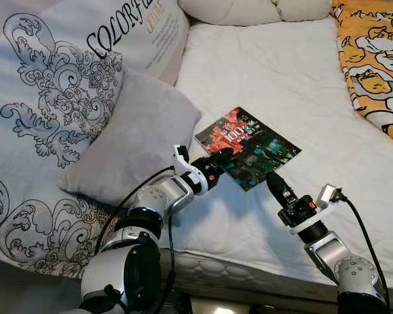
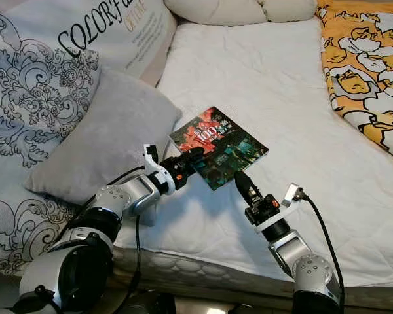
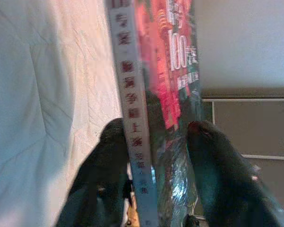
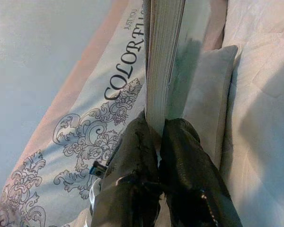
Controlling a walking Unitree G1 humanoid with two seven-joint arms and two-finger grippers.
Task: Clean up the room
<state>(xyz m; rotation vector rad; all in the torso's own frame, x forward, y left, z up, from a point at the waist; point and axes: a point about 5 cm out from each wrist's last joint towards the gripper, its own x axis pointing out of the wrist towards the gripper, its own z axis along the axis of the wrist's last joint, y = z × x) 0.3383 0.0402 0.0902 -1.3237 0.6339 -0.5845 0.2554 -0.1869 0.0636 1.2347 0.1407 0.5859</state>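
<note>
Glossy square book point(image 1: 247, 148) — two-gripper pinch

"100" on book point(image 1: 249, 147); "COLORFUL" on bedding point(image 1: 65, 72)

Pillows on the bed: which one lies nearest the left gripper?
The plain grey pillow, just beside the left gripper; the cream pillows lie far off at the bed's head.

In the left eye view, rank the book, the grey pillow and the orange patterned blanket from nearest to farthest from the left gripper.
1. The book: in the left gripper, its fingers at the spine.
2. The grey pillow: just to the robot's left of that gripper.
3. The orange patterned blanket: far right side of the bed.
</note>
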